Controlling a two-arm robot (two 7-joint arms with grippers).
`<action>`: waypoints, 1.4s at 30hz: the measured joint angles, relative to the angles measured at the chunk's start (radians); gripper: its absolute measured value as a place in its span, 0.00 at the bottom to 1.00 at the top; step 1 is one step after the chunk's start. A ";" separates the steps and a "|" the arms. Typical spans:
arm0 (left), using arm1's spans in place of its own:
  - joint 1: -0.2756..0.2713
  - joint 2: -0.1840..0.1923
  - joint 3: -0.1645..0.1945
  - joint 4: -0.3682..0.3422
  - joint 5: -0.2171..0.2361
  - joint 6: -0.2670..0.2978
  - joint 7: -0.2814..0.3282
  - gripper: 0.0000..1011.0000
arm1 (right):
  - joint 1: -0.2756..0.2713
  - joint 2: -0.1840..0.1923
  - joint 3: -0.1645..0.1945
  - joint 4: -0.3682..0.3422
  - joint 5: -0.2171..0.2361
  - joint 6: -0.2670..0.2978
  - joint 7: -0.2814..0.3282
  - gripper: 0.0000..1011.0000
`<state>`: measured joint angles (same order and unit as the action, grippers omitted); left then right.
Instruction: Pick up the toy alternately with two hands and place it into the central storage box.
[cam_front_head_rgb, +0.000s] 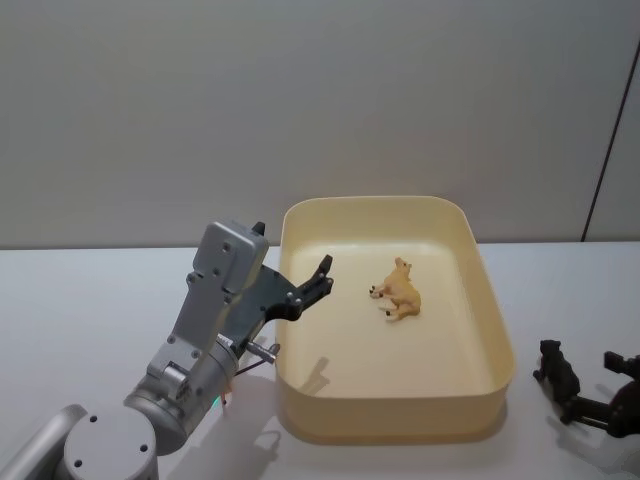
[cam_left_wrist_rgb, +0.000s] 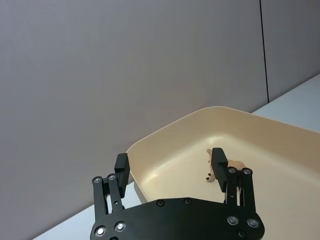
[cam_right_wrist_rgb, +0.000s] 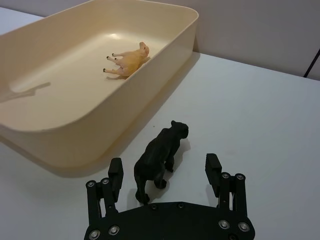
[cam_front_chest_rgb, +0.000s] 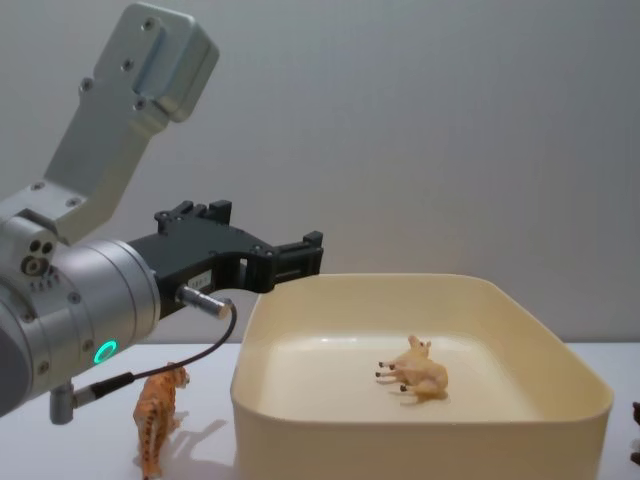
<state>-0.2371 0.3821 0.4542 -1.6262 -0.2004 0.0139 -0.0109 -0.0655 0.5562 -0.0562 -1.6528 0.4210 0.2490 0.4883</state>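
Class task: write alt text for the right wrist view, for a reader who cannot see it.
The right gripper, fingers open, flanks a black toy animal that stands upright on the white table, not gripped. Beyond the toy is the cream storage box, with a tan toy animal lying on its side inside.
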 joint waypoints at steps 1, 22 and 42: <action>0.000 0.000 0.000 0.000 0.000 0.000 0.000 0.99 | 0.012 -0.008 -0.008 0.009 -0.007 0.003 0.000 0.99; 0.000 0.000 0.000 0.000 0.000 0.000 0.000 0.99 | 0.109 -0.076 -0.075 0.094 -0.081 0.024 0.000 0.83; 0.000 0.000 0.000 0.000 0.000 0.000 0.000 0.99 | 0.126 -0.086 -0.088 0.110 -0.097 0.022 -0.006 0.33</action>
<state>-0.2371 0.3821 0.4542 -1.6262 -0.2004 0.0139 -0.0109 0.0601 0.4698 -0.1443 -1.5429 0.3244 0.2708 0.4821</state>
